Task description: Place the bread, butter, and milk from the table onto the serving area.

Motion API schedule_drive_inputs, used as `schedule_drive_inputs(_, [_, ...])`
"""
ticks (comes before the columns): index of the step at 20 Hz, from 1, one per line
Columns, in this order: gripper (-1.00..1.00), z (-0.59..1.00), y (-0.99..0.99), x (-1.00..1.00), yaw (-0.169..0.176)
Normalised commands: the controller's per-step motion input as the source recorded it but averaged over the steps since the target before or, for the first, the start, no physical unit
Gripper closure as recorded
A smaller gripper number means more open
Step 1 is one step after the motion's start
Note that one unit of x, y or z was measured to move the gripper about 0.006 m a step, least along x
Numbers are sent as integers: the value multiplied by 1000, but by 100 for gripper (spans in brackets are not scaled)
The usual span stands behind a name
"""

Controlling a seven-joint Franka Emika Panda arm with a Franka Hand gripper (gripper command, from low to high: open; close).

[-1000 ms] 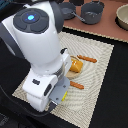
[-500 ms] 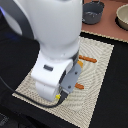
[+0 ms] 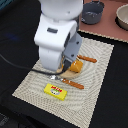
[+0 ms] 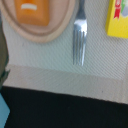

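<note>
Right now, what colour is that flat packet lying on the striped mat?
The butter packet is yellow with a red label, lying on the beige striped mat; the exterior view shows it best.

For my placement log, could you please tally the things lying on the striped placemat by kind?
Food: 2, bread and butter
Cutlery: 2, fork and knife
Plate: 1
Total: 5

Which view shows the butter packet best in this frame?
The exterior view. The butter lies whole there, flat on the serving area, near the fork, with its red label visible. The wrist view catches only one yellow edge of it, cut off by the frame, beside the fork's tines.
</note>
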Motion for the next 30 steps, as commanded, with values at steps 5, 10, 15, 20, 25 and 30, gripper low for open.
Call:
schedule_drive_inputs(5, [-100, 166, 771, -685, 52])
schedule_drive_inputs(10, [-100, -7, 719, -711, 57])
schedule_drive_inputs(15, [-100, -84, 709, -706, 60])
schedule_drive_inputs(20, [-100, -221, 651, -743, 66])
schedule_drive_inputs(25, [-100, -339, 499, -867, 70])
schedule_drive_inputs(30, [-100, -373, 361, -976, 68])
